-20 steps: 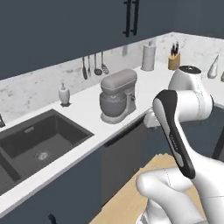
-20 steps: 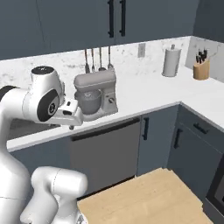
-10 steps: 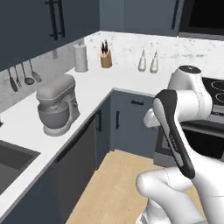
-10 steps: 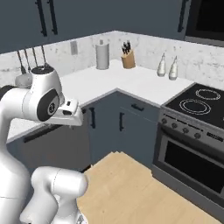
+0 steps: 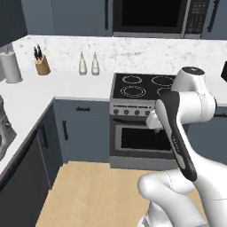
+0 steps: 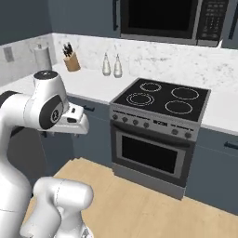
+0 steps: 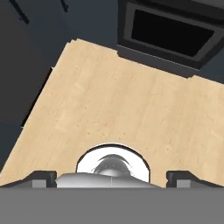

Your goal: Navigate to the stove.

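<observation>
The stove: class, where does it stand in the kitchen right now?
The stove stands centre-right in the right base view, under the microwave, between counter runs, with two bottles on the counter to its left.

The arm covers the right part of the stove (image 5: 133, 111) in the left base view, hiding its right burners, some knobs and much of the oven door. The top edge crops the microwave (image 6: 167, 21) above the stove. In the hand view, the top edge cuts the oven door (image 7: 170, 35).
</observation>
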